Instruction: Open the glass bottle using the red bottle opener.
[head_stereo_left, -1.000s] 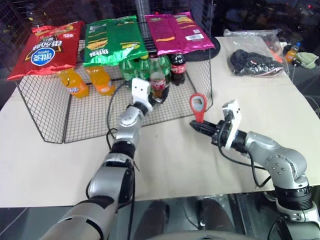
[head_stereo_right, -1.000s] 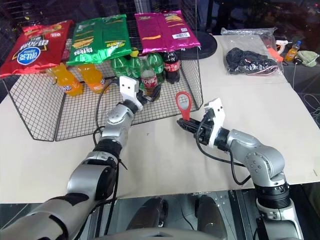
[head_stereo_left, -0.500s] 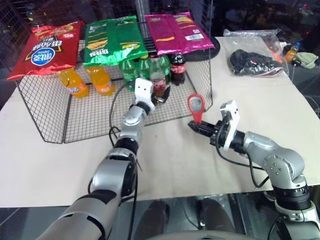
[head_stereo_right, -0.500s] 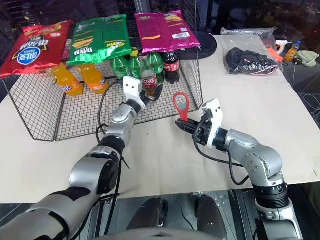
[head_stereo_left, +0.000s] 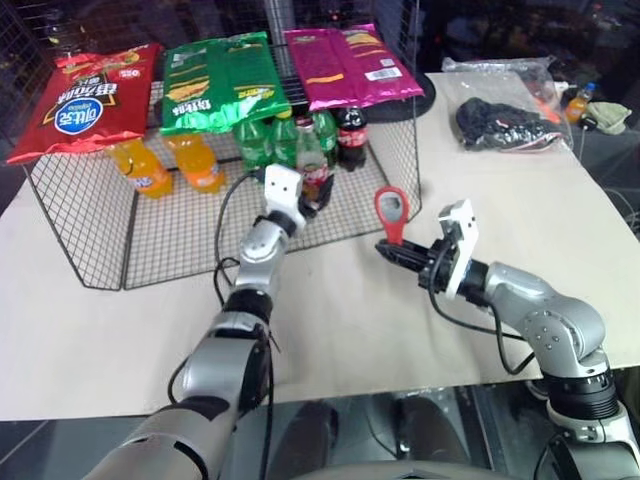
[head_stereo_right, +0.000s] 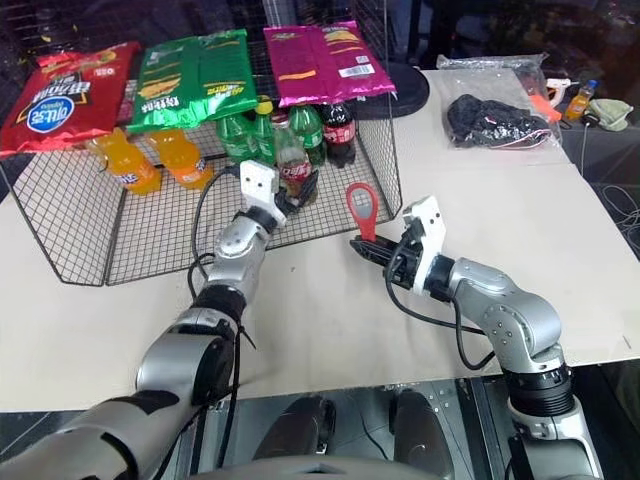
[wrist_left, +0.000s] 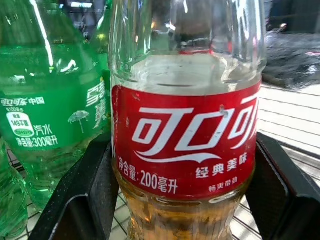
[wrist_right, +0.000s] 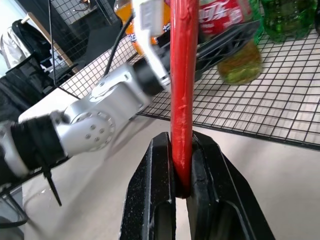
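On the black wire-mesh shelf (head_stereo_left: 150, 240) at the far left, the small clear glass bottle (wrist_left: 185, 125) with amber drink and glossy red label stands between the left gripper's (wrist_left: 185, 200) black fingers (wrist_left: 82, 195), which flank its sides; contact is unclear. Ribbed green plastic bottles (wrist_left: 47, 125) stand just beside it. Nearer right, the right gripper (wrist_right: 181, 175) clamps the flat red bottle opener (head_stereo_left: 392, 213) by its tapering handle, ring head up.

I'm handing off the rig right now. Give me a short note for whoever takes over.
Left gripper: fingers on either side of the glass bottle at its label, on the wire rack beside the green bottles; firm grip not confirmed.
Right gripper: shut on the red bottle opener, ring head up, above the table.
Done: opener picked up, bottle reached.
Left: secure the bottle, then pry off its cap.
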